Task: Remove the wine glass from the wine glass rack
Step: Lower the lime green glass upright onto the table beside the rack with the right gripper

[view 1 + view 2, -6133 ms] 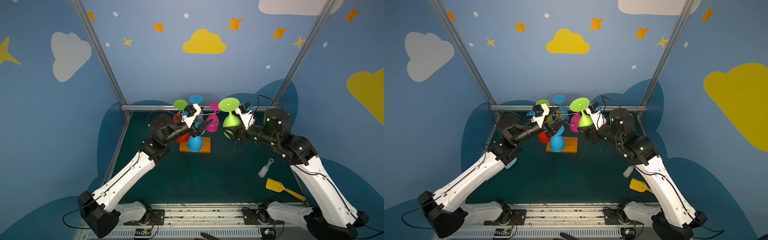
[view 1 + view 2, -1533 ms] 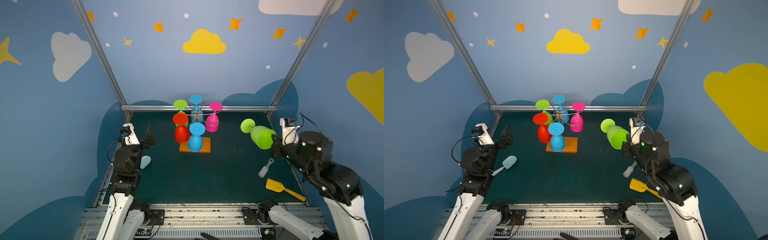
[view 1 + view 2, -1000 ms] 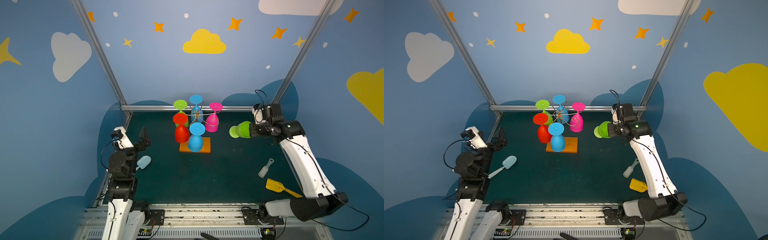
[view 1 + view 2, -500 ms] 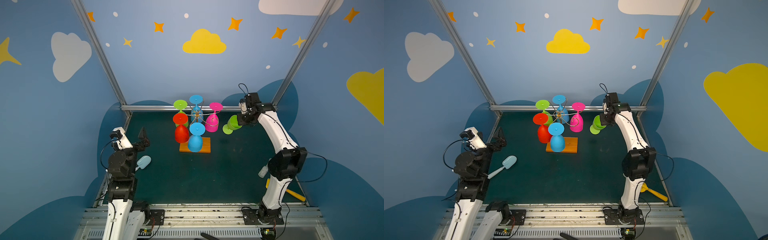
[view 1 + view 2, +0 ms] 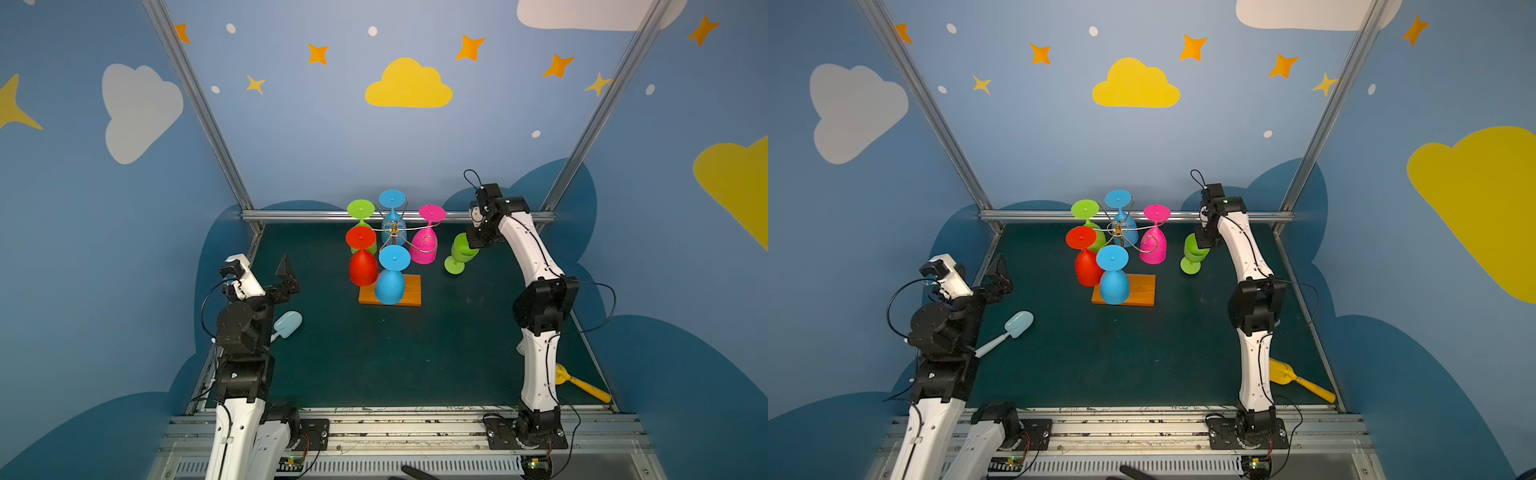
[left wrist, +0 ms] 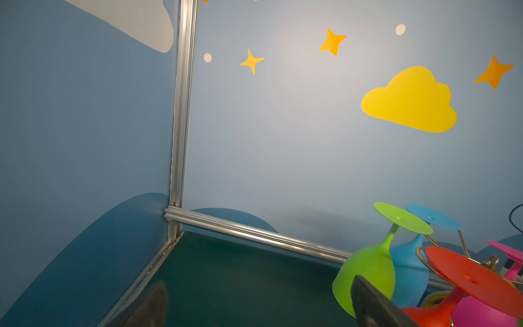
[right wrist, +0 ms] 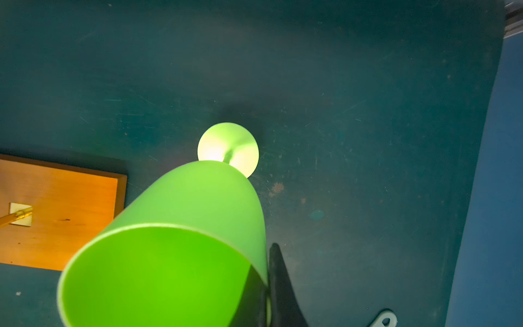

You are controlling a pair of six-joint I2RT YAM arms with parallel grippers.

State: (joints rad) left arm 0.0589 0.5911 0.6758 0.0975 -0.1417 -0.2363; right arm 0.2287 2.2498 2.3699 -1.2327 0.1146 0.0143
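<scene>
1. Both left jaws stand apart, middle left of frame.
2. Centre: the wine glass rack (image 5: pixel 409 289) stands on the worktop (image 5: pixel 374 353).
3. Right jaws clamp the rim of the green wine glass (image 5: pixel 460 249), upright, just right of the rack.

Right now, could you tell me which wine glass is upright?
The green wine glass in the right claw, foot down beside the wine glass rack; the other five hang upside down on it.

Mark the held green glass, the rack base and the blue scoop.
held green glass (image 5: pixel 461 250): in a top view, bowl wall
rack base (image 5: pixel 412 291): in a top view, bare right end
blue scoop (image 5: pixel 287 323): in a top view, blade
</scene>
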